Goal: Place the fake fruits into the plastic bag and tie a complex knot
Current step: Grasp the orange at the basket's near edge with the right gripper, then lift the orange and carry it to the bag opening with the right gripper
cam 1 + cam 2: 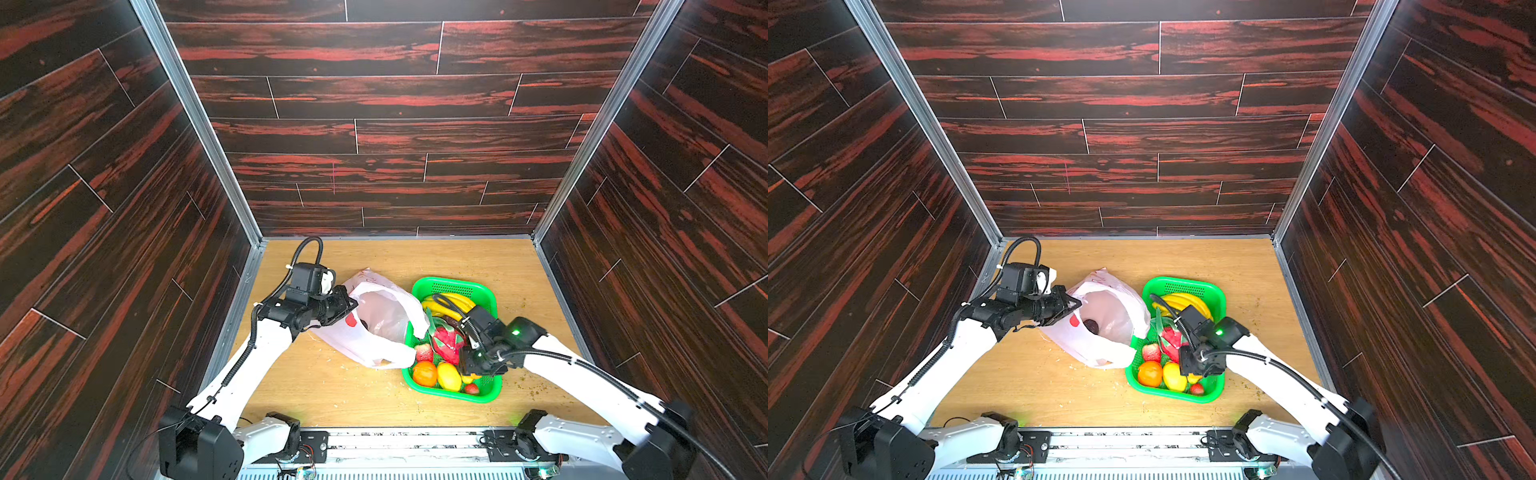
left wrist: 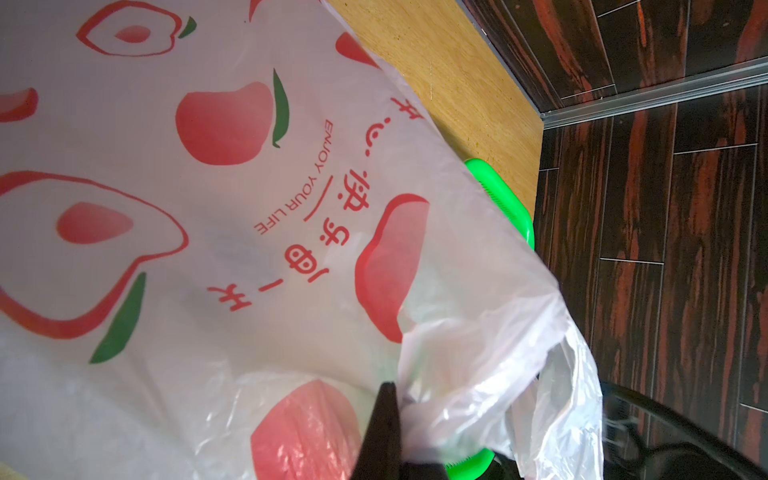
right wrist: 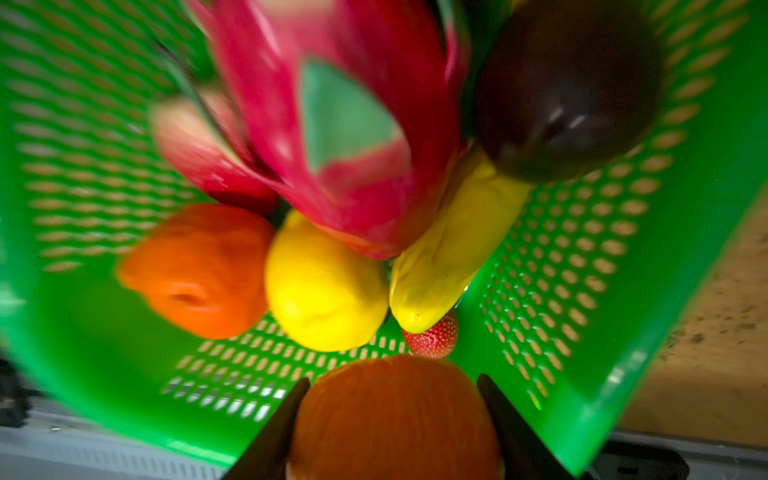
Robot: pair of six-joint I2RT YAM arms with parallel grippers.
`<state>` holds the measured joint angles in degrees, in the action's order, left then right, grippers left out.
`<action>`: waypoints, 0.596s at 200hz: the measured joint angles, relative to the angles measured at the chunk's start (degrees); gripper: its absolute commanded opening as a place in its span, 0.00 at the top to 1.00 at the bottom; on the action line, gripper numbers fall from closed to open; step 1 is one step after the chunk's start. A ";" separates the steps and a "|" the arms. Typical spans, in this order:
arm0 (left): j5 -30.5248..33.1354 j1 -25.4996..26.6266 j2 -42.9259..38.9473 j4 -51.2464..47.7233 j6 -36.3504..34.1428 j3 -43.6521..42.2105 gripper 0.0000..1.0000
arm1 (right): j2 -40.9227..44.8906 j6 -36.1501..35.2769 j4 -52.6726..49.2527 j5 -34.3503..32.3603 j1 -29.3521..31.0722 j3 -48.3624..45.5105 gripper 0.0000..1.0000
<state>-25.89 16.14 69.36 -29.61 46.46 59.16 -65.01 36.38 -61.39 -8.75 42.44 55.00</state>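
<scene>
Both top views are bright and evenly lit, with wide-angle bending toward the frame edges. The right wrist view is blurred across the dragon fruit point(image 3: 332, 124) and basket point(image 3: 104, 124). Small glare patches mark the plastic bag point(image 2: 232, 232).

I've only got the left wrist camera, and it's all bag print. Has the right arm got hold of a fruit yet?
Observer: Yes. The right gripper has its jaws closed on an orange, over the green basket.
Operator: Anything inside the bag so far?
Observer: One dark round fruit shows through the open mouth of the bag in a top view.
Operator: What else is in the basket?
Observer: A dragon fruit, bananas, a lemon, a second orange and a strawberry.
</scene>
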 measured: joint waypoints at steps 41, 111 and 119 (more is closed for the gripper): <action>0.07 0.00 0.00 -0.63 -0.17 0.02 1.00 | 2.40 -0.02 -1.49 -0.48 0.02 7.63 0.56; 0.22 0.00 0.00 -0.85 -0.20 0.28 1.00 | 2.58 -2.62 4.37 2.40 3.48 20.02 0.57; 0.20 0.00 0.00 -0.85 -0.20 0.31 1.00 | 1.84 -2.93 5.60 2.71 4.59 21.27 0.57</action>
<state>-25.69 16.14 69.36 -30.46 46.26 59.46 -63.18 33.45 -55.79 -6.04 47.03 76.27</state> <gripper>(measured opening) 0.068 0.594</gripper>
